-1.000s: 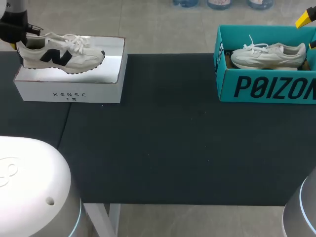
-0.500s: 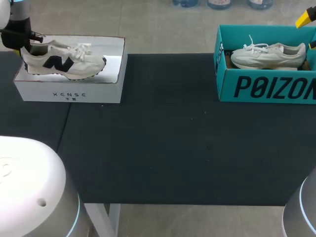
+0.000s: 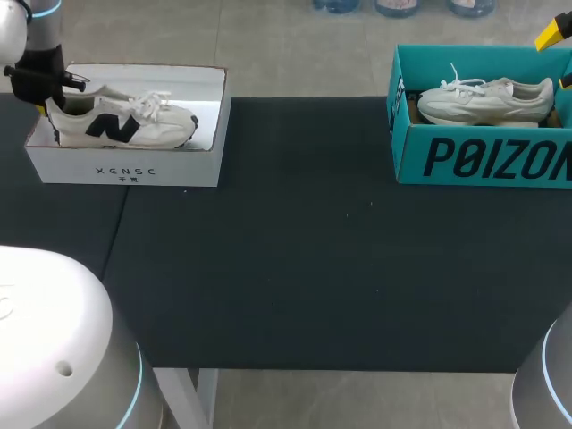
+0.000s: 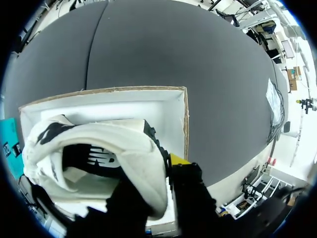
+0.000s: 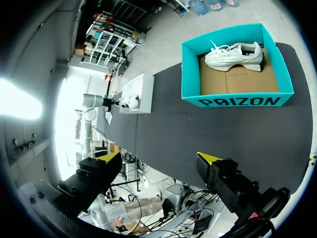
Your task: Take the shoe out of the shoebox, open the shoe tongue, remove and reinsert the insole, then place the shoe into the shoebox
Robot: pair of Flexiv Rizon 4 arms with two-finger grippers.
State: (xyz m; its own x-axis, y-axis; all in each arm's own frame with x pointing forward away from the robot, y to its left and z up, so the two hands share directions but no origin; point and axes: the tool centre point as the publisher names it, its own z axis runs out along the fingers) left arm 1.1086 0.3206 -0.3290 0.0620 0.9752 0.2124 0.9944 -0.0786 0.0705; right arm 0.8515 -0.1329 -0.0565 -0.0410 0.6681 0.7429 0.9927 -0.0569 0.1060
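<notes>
A white shoe (image 3: 125, 121) with a black side mark lies low inside the white shoebox (image 3: 125, 166), toe to the right. My left gripper (image 3: 45, 89) is at the box's left end, shut on the shoe's heel. In the left wrist view the heel collar of the shoe (image 4: 99, 158) is pinched in the left gripper (image 4: 158, 173), over the white shoebox (image 4: 124, 106). My right gripper (image 5: 158, 158) hangs open and empty, high above the table's right side; one yellow fingertip (image 3: 554, 34) shows in the head view.
A teal shoebox (image 3: 483, 156) at the back right holds a second, all-white shoe (image 3: 487, 98). The right wrist view shows the teal shoebox (image 5: 237, 101) from above, with the white shoebox (image 5: 138, 91) farther off. Dark table mat (image 3: 295, 259) lies between them.
My left gripper has come down and slightly rightward with the shoe, which has sunk from above the rim to inside the white shoebox. The right arm has not moved.
</notes>
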